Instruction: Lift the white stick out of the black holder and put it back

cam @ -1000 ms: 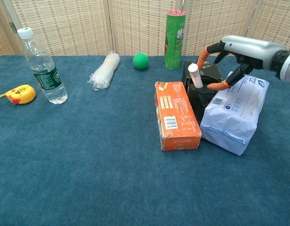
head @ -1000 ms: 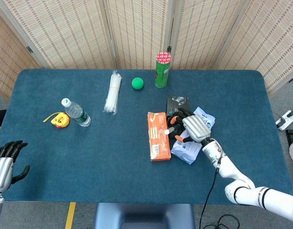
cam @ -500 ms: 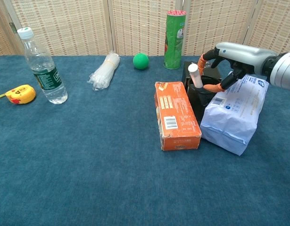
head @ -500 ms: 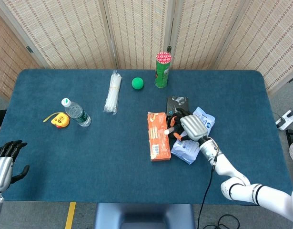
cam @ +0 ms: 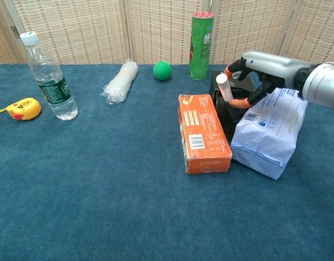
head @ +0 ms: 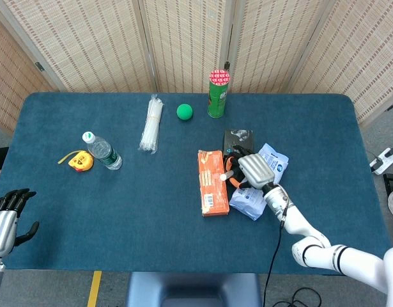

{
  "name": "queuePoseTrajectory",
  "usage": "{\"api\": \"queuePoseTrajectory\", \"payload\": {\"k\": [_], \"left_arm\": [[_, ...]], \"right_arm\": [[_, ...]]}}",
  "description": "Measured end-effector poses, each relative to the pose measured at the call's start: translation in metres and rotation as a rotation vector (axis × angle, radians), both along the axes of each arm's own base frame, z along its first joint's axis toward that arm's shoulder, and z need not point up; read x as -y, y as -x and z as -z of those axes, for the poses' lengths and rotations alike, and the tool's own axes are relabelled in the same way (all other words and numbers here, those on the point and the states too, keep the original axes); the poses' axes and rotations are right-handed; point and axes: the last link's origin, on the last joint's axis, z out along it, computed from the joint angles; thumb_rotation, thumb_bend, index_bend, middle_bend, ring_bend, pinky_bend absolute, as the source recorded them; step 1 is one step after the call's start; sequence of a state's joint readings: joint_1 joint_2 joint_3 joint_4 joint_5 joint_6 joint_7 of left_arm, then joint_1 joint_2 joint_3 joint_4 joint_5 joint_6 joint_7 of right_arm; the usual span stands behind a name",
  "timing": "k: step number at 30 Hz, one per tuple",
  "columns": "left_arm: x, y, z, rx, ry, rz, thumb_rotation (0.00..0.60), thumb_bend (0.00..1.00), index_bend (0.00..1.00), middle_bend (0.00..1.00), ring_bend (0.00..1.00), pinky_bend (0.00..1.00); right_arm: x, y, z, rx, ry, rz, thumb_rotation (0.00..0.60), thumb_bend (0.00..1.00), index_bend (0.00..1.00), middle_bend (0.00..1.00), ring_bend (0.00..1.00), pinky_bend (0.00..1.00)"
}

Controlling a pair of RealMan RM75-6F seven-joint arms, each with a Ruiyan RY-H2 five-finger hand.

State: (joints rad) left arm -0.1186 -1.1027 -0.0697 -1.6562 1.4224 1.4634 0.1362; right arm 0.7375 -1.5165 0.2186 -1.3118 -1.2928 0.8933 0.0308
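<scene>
The stick [cam: 225, 87] is seen standing tilted in the holder [cam: 232, 111], its rounded top leaning toward 11 o'clock and only its upper part showing above the rim. The holder is wedged between an orange box [cam: 203, 132] at its 9 o'clock and a white packet [cam: 270, 130] at its 3 o'clock, on the table [cam: 101, 190]. The right hand [cam: 251, 81] is curled about the stick's top, with orange-tipped fingers [cam: 227, 69] just beside it; whether the stick is actually pinched cannot be told. The left hand [head: 6, 214] is held spread and empty at the table's 8 o'clock edge. The stick is judged to be light, stiff and smooth, so some slipperiness is to be expected; hold is best taken on the exposed upper part, just above the rim, and the pull made along the stick's own lean so the holder is not dragged or tipped.
</scene>
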Motion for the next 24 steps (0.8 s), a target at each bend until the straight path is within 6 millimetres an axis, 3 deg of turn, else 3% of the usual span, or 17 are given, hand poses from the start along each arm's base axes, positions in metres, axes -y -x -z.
{"api": "queuePoseTrajectory", "payload": {"k": [10,18,24], "left_arm": [[0.001,0.002,0.000,0.002,-0.002,-0.004,0.600,0.34,0.25,0.21,0.17,0.23],[0.001,0.002,-0.001,0.000,-0.001,-0.002,0.600,0.34,0.25,0.21,0.17,0.23],[0.000,0.000,-0.001,-0.001,-0.002,0.003,0.600,0.34,0.25,0.21,0.17,0.23]], "right_arm": [[0.005,-0.002,0.002,-0.001,0.022,0.011,0.600,0.30,0.54,0.33,0.14,0.20],[0.007,-0.003,-0.004,0.049,0.062,0.016,0.600,0.34,0.63,0.47,0.31,0.28],[0.008,-0.002,-0.018,0.155,0.082,0.042,0.600,0.34,0.64,0.48,0.33,0.31]]}}
